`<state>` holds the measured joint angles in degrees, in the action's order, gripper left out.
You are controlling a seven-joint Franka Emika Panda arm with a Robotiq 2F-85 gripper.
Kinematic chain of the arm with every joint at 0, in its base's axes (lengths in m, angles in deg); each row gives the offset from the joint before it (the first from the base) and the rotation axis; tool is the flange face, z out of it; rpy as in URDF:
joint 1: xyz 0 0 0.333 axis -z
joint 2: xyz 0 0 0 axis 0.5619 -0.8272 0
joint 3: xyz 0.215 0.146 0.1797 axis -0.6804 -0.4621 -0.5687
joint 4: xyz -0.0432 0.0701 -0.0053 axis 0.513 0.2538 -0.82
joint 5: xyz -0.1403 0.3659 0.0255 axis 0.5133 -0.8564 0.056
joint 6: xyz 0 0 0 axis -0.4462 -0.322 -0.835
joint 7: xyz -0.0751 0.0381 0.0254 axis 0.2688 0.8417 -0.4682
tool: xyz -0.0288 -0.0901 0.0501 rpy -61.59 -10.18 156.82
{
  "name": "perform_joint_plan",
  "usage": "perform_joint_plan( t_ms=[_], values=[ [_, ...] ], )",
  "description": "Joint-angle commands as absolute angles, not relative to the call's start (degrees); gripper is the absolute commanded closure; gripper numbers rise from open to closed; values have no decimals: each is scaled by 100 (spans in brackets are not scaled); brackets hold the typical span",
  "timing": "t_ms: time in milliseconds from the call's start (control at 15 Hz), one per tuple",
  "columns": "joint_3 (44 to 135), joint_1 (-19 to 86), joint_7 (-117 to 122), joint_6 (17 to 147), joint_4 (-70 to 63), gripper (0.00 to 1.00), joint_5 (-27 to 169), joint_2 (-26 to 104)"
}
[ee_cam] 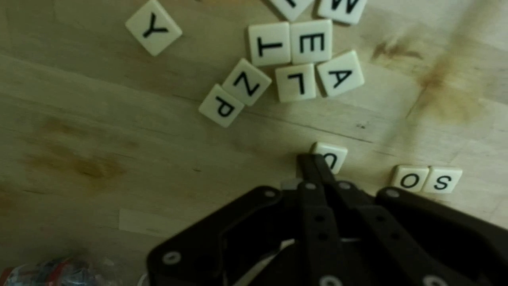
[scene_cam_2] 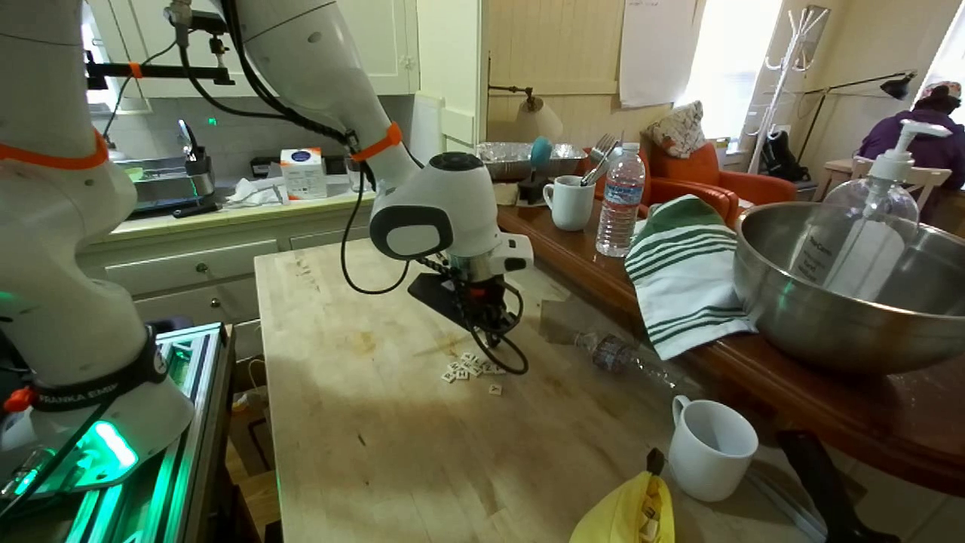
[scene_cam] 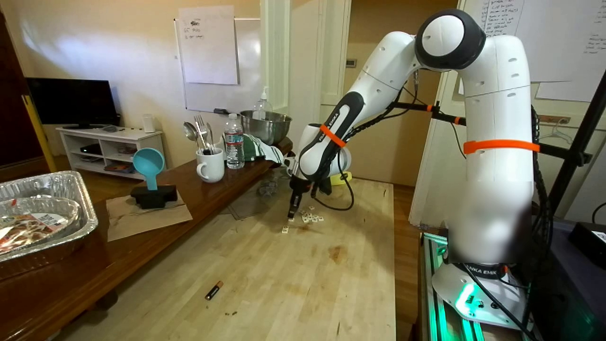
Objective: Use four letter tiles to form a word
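"Start at the left of the wrist view. What lies on the counter (ee_cam: pixel 166 159)?"

"In the bottom corner, part of a plastic bottle (ee_cam: pixel 59 274) with a red band. Well above it, the Y tile (ee_cam: pixel 153 27) lies apart from the rest, turned on its corner."

"Next?"

"The P tile (ee_cam: pixel 221 105) touches a tile reading N or Z (ee_cam: pixel 246 82). Then comes the T tile (ee_cam: pixel 270 43), with a partly cut-off tile (ee_cam: pixel 291 6) at the top edge. The L tile (ee_cam: pixel 295 82) sits just beneath the T and the E tile (ee_cam: pixel 311 41), which lie edge to edge."

"Where's the claw (ee_cam: pixel 312 158), and how does it stand?"

"Low in the middle, clenched, its tips pressed together. They hide the left side of a half-covered tile (ee_cam: pixel 334 155), so I can't be sure of that letter, nor whether they touch it."

"Farther right?"

"Up high, the A tile (ee_cam: pixel 340 73) is just beside the L, with a tile reading M or W (ee_cam: pixel 342 10) above it, partly out of view. Last, lower down and well apart from that cluster, the O tile (ee_cam: pixel 410 177) and the S tile (ee_cam: pixel 441 180) lie side by side."
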<state>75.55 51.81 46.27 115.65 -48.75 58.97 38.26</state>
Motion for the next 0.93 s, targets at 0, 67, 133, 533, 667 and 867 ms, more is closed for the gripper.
perform_joint_plan(
  t_ms=[0, 67, 133, 533, 667, 867],
  values=[
    [7438, 5219, 4775, 11704, -4868, 100, 5924, 3646],
    [7430, 5211, 4792, 11703, -4865, 100, 5927, 3644],
    [7415, 5202, 4809, 11703, -4864, 100, 5927, 3642],
    [7330, 5170, 4846, 11685, -4866, 100, 5916, 3636],
    [7291, 5173, 4864, 11683, -4860, 100, 5899, 3631],
    [7278, 5153, 4881, 11682, -4867, 100, 5922, 3626]
  ],
)
